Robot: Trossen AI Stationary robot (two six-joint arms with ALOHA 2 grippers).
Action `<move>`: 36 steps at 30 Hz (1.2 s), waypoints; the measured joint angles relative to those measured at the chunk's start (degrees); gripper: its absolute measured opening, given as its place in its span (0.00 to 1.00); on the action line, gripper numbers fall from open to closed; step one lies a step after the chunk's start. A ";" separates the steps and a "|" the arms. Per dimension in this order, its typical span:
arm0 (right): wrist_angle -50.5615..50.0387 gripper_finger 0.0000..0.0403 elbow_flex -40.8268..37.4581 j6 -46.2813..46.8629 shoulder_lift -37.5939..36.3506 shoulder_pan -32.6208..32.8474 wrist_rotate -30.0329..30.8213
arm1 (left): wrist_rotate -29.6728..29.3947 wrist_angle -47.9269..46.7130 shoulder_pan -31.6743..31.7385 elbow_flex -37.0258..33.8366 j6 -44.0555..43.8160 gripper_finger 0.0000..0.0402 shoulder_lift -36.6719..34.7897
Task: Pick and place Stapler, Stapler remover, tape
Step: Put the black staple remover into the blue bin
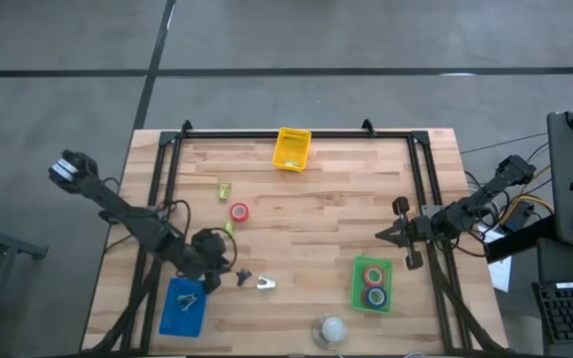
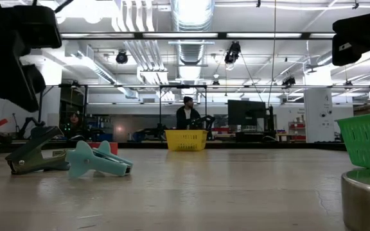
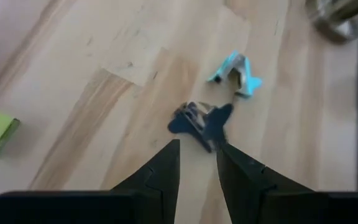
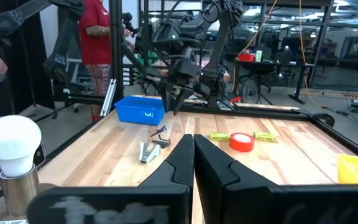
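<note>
- L gripper (image 1: 229, 270) above the table (image 1: 316, 214), jaws part open, empty, dark remover (image 1: 243, 276) just beside its tips
- teal remover (image 1: 267, 284) near it
- R gripper (image 1: 384, 236) at right edge, jaws closed, empty
- red tape (image 1: 239, 212) mid-table; 2 rolls in green tray (image 1: 357, 288)
- blue tray (image 1: 182, 316) front-left

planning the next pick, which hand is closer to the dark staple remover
Left. The left hand hovers right beside the dark claw-shaped staple remover; the right hand waits far across the wooden table.
</note>
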 joint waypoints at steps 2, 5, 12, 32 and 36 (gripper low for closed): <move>0.00 0.02 0.00 0.09 0.00 0.01 0.00 | 2.38 0.44 1.00 0.00 2.46 0.27 1.00; 0.00 0.02 0.00 0.00 0.00 0.01 0.00 | 6.28 2.22 1.67 0.00 6.50 0.27 2.66; 0.00 0.02 0.00 0.10 0.00 -0.01 0.00 | 8.14 8.86 2.28 0.00 14.19 0.27 6.55; 0.00 0.02 0.00 0.04 0.00 -0.01 0.00 | 11.75 10.83 7.01 -0.11 15.41 0.27 9.56; 0.00 0.02 0.00 0.11 0.00 -0.01 0.00 | 11.97 11.04 7.23 -0.11 15.60 0.27 9.87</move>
